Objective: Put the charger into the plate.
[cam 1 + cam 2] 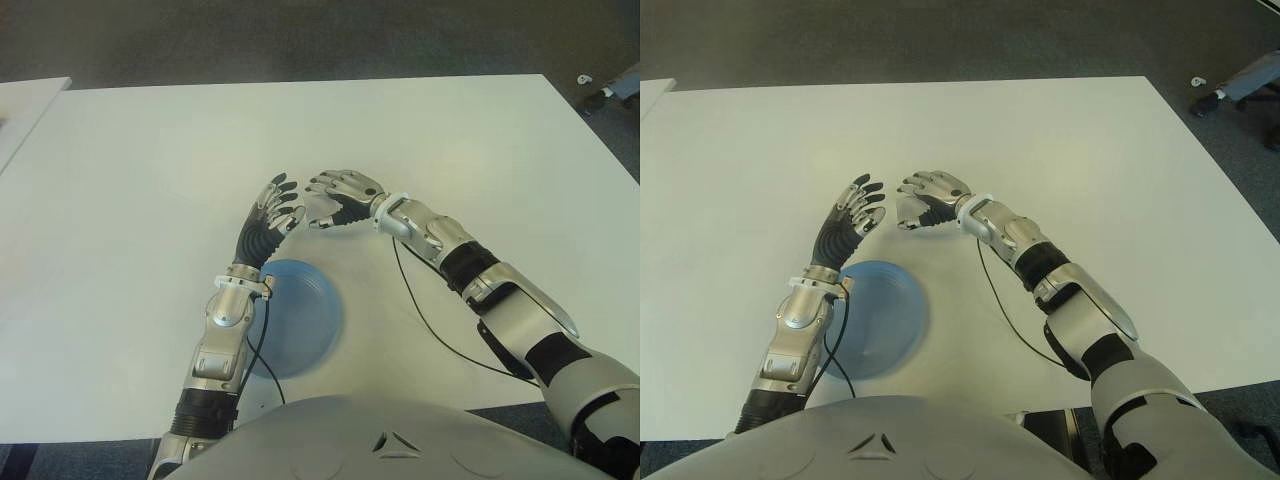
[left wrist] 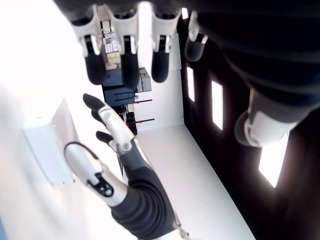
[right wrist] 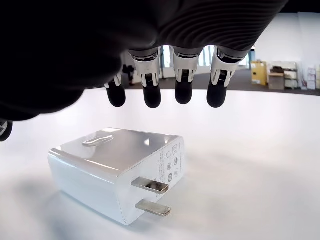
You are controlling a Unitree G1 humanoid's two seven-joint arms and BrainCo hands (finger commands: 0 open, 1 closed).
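The white charger (image 3: 115,175) lies on its side on the white table (image 1: 150,200), its two prongs sticking out. My right hand (image 1: 340,195) hovers just over it with the fingers (image 3: 152,95) spread and hanging above the block, holding nothing. In the eye views the charger (image 1: 322,216) shows as a small white block under that palm. My left hand (image 1: 277,205) is raised beside it on the left, fingers straight and apart, also holding nothing. The blue plate (image 1: 305,325) lies nearer to me, beneath my left forearm. The left wrist view shows the charger (image 2: 47,150) next to the right hand.
A thin black cable (image 1: 430,320) runs along the table from my right forearm. A second white table (image 1: 25,110) stands at the far left. A chair base (image 1: 612,85) sits on the dark floor (image 1: 300,40) at the far right.
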